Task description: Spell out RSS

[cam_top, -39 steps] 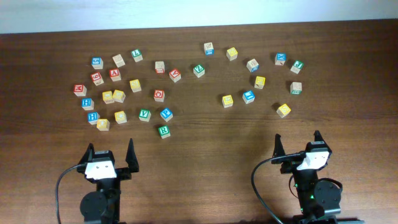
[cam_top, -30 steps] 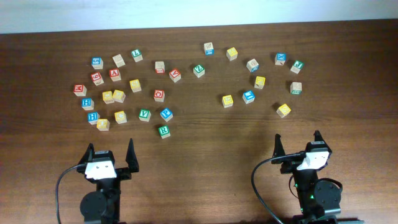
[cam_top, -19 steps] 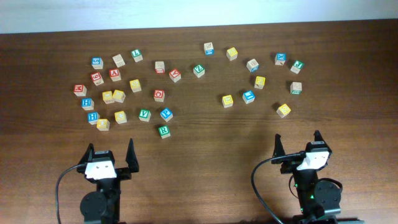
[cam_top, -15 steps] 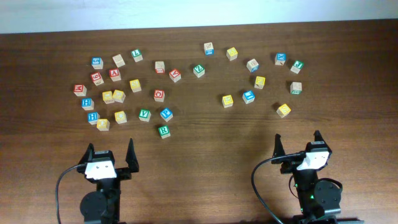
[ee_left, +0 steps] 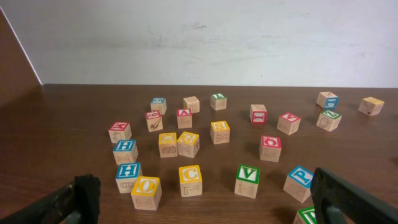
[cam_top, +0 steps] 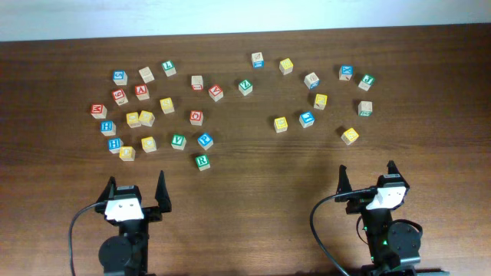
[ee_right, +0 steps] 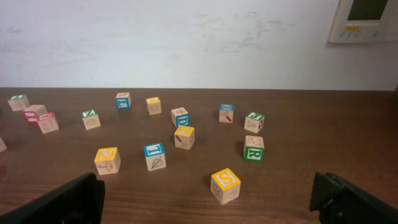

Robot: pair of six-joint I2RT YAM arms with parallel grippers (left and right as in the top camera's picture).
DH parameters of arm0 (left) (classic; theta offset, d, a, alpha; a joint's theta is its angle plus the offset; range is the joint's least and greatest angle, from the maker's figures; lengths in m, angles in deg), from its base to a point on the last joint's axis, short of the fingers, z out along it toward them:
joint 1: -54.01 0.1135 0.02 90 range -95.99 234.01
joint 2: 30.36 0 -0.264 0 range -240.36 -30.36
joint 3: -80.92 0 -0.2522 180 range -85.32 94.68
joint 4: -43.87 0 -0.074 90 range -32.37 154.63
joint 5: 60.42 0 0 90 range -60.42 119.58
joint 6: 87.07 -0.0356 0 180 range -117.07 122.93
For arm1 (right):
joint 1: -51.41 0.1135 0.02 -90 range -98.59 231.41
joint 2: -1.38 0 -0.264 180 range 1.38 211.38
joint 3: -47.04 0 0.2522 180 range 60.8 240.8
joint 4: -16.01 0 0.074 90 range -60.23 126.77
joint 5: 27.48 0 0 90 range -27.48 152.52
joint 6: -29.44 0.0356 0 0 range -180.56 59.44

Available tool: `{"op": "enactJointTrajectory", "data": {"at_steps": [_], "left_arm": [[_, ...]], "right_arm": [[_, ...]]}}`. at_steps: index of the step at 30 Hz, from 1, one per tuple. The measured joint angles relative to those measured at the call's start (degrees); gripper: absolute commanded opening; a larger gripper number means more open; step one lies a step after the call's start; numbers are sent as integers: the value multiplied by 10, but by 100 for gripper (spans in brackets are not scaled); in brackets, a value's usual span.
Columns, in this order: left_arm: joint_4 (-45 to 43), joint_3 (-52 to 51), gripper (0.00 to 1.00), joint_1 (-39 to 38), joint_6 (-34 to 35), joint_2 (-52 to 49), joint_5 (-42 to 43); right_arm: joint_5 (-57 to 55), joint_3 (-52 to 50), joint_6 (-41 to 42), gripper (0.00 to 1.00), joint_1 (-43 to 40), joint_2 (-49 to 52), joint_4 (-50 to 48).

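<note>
The R cube [ee_right: 254, 148] sits at the right edge of the right-hand scatter on the tabletop [cam_top: 253, 199]. It is square to the robot, with its green R upright on the side face that looks back toward the arms. Being a cube, it has no long axis to speak of. A green-edged cube [ee_right: 254, 121] stands just behind it. The S cube [ee_right: 225, 185] is nearer, the closest cube to the right hand [cam_top: 367, 170]. It is turned so a corner points at the arms, with its yellow-bordered S on the top face. It stands in front of the R cube and a little to its left, the two apart, so it does not block the R. Further left in that front row are a blue cube [ee_right: 155, 155] and, near it, a yellow cube [ee_right: 107, 160] whose letter is too blurred to read. I cannot pick out the second S. The denser crowd before the left hand [cam_top: 136, 182] has yellow cubes reading O [ee_left: 146, 193] and C [ee_left: 190, 180], and three more yellow ones behind them that I cannot read. Both hands are spread wide, holding nothing, at the near side of the tabletop and well apart from every cube.
</note>
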Motion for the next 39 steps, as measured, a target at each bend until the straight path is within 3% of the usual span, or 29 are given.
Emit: {"op": "enactJointTrajectory", "data": {"at_steps": [24, 29, 30, 33, 36, 38, 39], "left_arm": [[-19, -1, 99, 0, 0, 0, 17], [-341, 2, 99, 0, -2, -1, 191], [-345, 25, 99, 0, -2, 0, 201], [-221, 170, 99, 0, -9, -73, 213], [65, 420, 99, -1, -32, -259, 219], [120, 493, 99, -1, -39, -374, 291], [129, 495, 99, -1, -42, -448, 388]], "right_arm": [[0, 0, 0, 98, 0, 0, 0], [0, 0, 0, 98, 0, 2, 0], [0, 0, 0, 98, 0, 2, 0], [0, 0, 0, 98, 0, 4, 0], [0, 0, 0, 98, 0, 4, 0], [0, 0, 0, 98, 0, 4, 0], [0, 0, 0, 98, 0, 4, 0]]}}
